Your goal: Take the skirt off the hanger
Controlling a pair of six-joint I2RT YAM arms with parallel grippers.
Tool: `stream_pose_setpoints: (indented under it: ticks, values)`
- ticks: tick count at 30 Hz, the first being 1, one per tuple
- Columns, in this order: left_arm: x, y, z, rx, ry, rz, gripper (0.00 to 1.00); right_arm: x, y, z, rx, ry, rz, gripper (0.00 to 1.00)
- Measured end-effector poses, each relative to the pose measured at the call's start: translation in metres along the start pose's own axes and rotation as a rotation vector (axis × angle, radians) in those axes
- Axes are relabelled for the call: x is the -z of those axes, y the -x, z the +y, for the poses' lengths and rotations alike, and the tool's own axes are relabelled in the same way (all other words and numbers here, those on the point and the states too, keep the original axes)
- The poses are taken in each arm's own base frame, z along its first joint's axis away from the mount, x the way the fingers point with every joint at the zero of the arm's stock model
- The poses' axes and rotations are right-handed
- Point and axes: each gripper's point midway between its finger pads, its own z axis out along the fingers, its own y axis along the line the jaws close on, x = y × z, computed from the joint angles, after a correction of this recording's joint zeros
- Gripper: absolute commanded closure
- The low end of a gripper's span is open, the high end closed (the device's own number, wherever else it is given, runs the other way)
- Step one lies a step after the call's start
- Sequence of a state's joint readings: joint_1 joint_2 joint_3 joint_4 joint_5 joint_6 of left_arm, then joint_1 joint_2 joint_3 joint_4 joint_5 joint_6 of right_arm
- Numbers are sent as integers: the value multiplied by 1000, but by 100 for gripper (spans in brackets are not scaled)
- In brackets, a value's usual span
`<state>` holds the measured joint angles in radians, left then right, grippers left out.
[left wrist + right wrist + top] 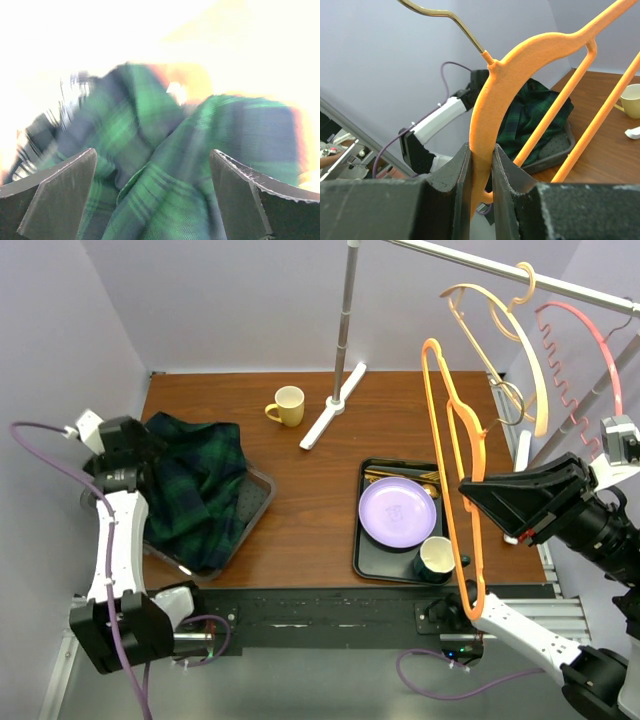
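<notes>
Just below the wide-spread left gripper [152,155], skirt [235,130].

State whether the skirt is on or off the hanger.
Off. The plaid skirt lies bunched in the grey tray; the orange hanger in the right gripper is bare.

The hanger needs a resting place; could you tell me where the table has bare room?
Bare wood lies between the grey tray holding the skirt and the black tray, in front of the yellow mug. The black tray is crowded.
</notes>
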<state>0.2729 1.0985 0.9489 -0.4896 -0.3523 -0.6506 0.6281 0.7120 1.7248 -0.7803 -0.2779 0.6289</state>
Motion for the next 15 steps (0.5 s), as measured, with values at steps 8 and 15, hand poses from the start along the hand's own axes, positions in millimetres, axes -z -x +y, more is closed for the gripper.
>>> stream_pose_setpoints:
  ticks: [8, 15]
  values:
    - [55, 53, -51, -251, -134, -201, 3, -2, 1, 0, 1, 6, -8, 100]
    - [78, -30, -133, -701, -356, -143, 0, -10, -6, -8, -9, -8, 10, 100]
